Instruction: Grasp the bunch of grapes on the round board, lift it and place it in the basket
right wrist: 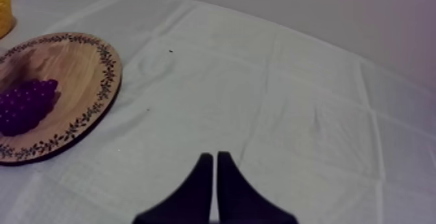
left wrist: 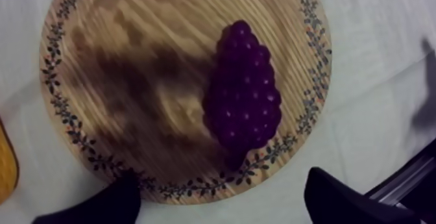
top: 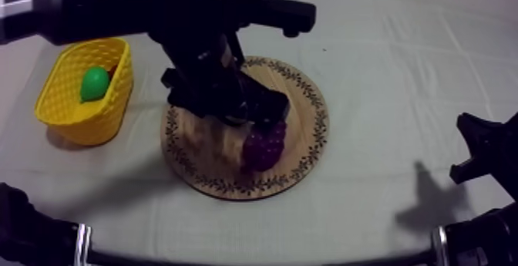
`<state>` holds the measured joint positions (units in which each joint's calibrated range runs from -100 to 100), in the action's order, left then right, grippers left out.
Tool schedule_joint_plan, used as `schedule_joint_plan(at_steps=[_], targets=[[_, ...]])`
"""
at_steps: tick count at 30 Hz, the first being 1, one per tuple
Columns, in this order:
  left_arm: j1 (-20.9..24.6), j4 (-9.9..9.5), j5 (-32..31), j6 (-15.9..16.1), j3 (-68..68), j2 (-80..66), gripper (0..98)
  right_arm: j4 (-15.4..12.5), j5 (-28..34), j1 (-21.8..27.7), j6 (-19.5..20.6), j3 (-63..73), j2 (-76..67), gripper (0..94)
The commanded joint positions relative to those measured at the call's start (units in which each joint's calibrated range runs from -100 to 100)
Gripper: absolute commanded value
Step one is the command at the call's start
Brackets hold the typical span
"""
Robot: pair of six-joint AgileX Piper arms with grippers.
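The bunch of grapes (left wrist: 243, 90) is seen lying on the wooden board (left wrist: 143, 58), a little toward the side away from the yellow basket (top: 92, 122), and it is not yet lifted. The left gripper (left wrist: 220, 187) is held right above it, with the arm reaching in over the board from the basket's side. That placing is judged to suit a straight drop onto the bunch and a short carry afterwards. In the left wrist view the fingers (left wrist: 113, 204) are spread wide, one at either side of the bunch's near end. Nothing is clamped and, as far as can be told, nothing is touched. The gap looks ample, and it is set across the bunch's narrower way, which is judged the sensible grip. The basket is stood near the board at the left of the table, and a green pear (top: 95, 83) is already lodged inside, so room will have to be shared. Over at the right, the right gripper (right wrist: 215, 168) is parked low above the cloth (right wrist: 292, 97), well apart from the board. Its fingers are pressed together into a narrow wedge with nothing between them, out of the way, it is judged. The grasp is reckoned the step in hand: the descent and the closing are yet to be made.
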<state>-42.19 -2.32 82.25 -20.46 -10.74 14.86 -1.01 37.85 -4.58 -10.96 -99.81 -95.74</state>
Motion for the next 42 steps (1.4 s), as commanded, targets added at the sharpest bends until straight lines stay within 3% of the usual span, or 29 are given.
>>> schedule_joint_plan(at_steps=[1,12,42], targets=[[-0.1,0.50,0.0,0.0,0.5,1.9,95.9,0.0,0.0,0.0,0.0,0.0,0.0,0.4],[-0.1,1.98,0.0,-0.7,7.6,12.3,90.5,0.0,0.0,0.0,0.0,0.0,0.0,0.4],[0.9,2.08,0.8,-0.8,19.1,29.1,78.6,0.0,0.0,0.0,0.0,0.0,0.0,0.4]])
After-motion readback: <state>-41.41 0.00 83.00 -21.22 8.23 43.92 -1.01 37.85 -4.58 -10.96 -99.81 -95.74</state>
